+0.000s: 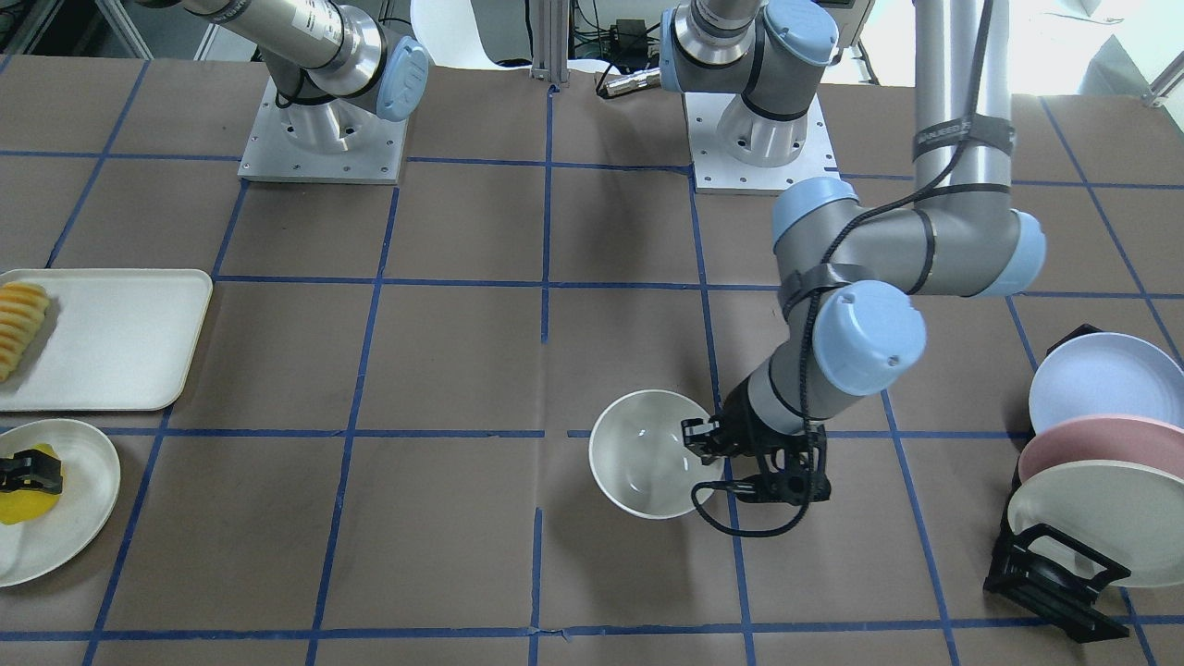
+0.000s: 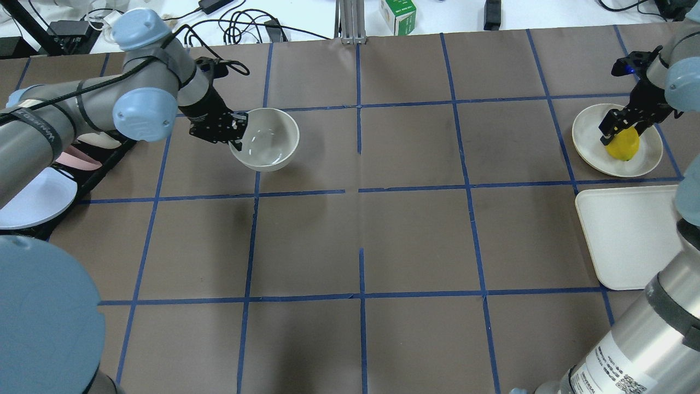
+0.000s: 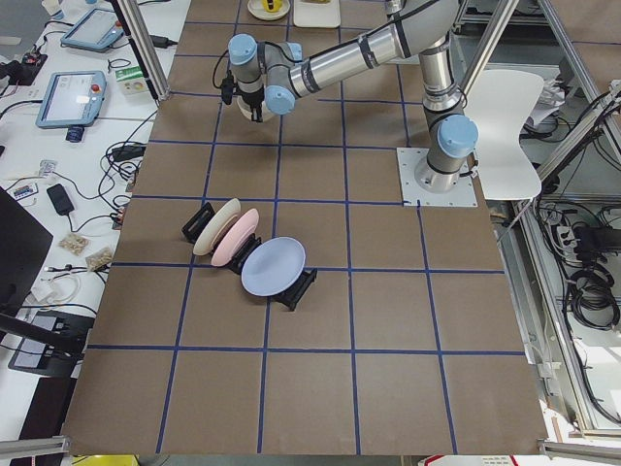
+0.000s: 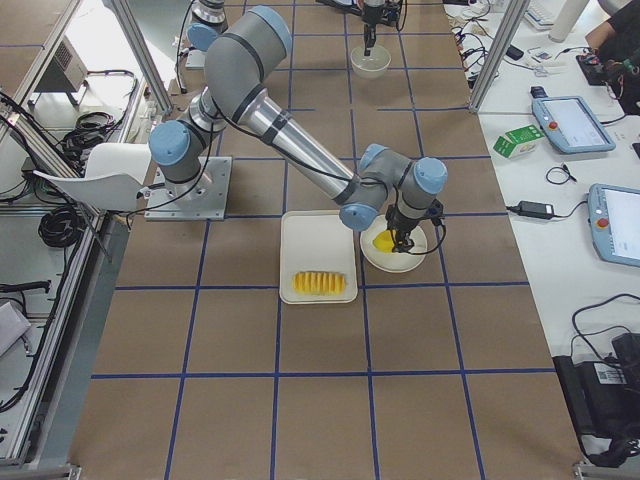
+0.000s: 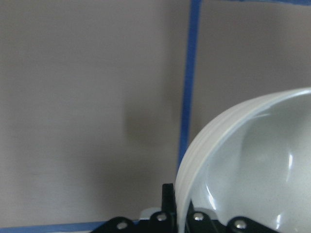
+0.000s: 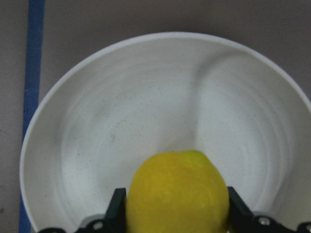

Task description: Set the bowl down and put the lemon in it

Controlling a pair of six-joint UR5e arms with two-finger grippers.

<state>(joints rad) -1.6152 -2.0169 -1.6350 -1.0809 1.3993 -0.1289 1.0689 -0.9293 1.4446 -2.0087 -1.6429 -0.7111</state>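
Note:
The off-white bowl (image 1: 647, 462) is near the table's middle, also in the overhead view (image 2: 268, 139) and the left wrist view (image 5: 252, 165). My left gripper (image 1: 705, 453) (image 2: 235, 128) is shut on the bowl's rim, one finger inside and one outside. I cannot tell whether the bowl rests on the table or hangs just above it. The yellow lemon (image 2: 624, 146) (image 6: 177, 194) is over a shallow off-white plate (image 2: 648, 158) (image 6: 146, 97). My right gripper (image 2: 618, 134) (image 6: 177, 208) is closing on the lemon, with a finger on each side.
A white tray (image 1: 120, 342) with a ridged yellow-orange bread roll lies beside the plate. A black rack (image 1: 1054, 578) with three pastel plates (image 1: 1101, 462) stands past the left arm. Blue tape lines grid the brown table.

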